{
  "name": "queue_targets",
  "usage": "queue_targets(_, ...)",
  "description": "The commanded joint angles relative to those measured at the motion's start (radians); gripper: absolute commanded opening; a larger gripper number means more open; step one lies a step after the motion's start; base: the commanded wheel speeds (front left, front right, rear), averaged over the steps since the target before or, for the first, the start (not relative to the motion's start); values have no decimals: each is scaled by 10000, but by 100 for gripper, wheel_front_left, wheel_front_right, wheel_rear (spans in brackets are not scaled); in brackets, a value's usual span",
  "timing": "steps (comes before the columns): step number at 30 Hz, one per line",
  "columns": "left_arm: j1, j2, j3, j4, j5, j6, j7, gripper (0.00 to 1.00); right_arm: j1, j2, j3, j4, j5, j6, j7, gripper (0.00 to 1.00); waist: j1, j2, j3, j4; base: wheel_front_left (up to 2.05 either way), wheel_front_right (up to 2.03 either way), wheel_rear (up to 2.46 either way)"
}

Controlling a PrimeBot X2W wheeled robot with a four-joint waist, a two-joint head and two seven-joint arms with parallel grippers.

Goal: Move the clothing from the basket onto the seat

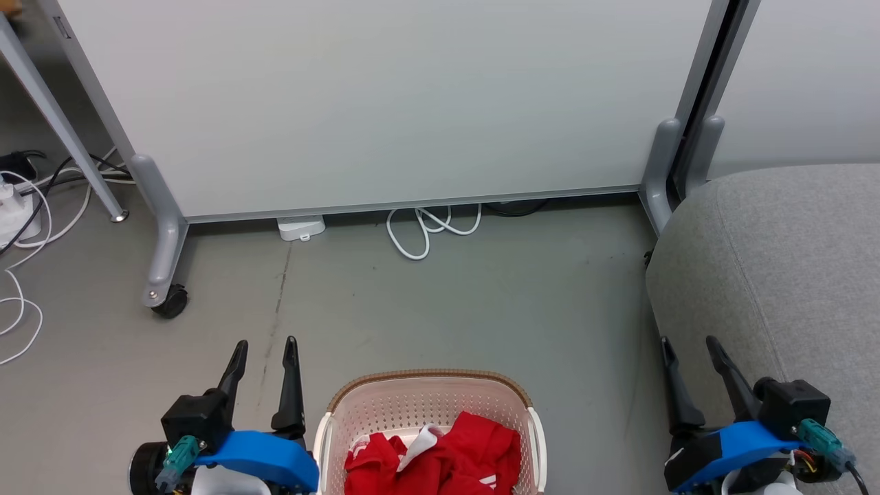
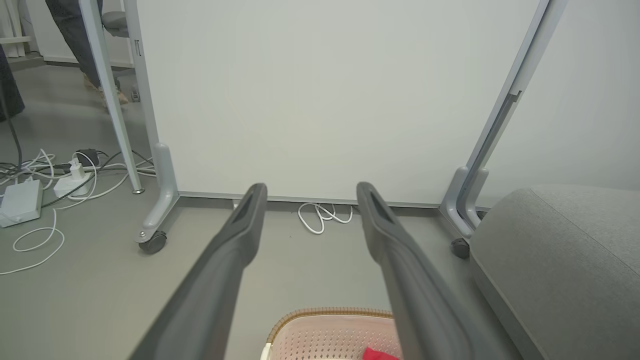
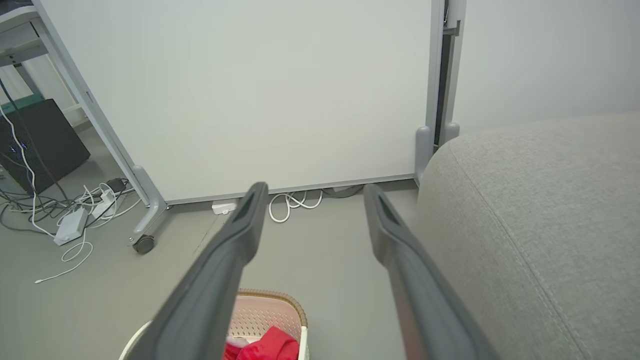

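Note:
The cream basket [image 1: 426, 405] with a brown rim sits on the floor at the bottom centre of the head view, holding the crumpled red clothing [image 1: 440, 457] with white trim. My left gripper [image 1: 265, 347] hangs open just left of the basket, nothing between its fingers. My right gripper [image 1: 687, 344] is open too, beside the left edge of the grey seat [image 1: 777, 275]. The left wrist view catches the basket [image 2: 325, 332] rim and a scrap of red clothing [image 2: 377, 354]. The right wrist view has the basket [image 3: 270, 305], the clothing [image 3: 265, 345] and the seat [image 3: 540, 215].
A pale grey wheeled partition panel [image 1: 385, 103] stands across the back, its caster [image 1: 168, 300] at the left. White cables [image 1: 426, 230] and a small white box [image 1: 301, 227] lie under it. More cables and a power strip [image 1: 14, 213] lie at far left. A person's legs [image 2: 80, 35] stand beyond.

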Motion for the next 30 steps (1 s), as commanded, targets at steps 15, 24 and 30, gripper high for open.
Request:
queue_targets(15, -247, -67, -14, 622, 992, -29, -367, 100, -85, -68, 53, -32, -1264, 13, -373, 100, 0, 0, -103, 60, 0, 0, 0)
queue_targets(24, -245, -104, 12, 738, 1190, -16, -445, 100, -31, -69, 78, -52, -1541, 14, -446, 100, 0, 0, -101, 53, 0, 0, 0)
queue_targets(30, -273, -113, 92, 757, 1147, -34, -445, 100, -2, -69, 77, -68, -1520, 14, -446, 100, 0, 0, -84, 36, 0, 0, 0)
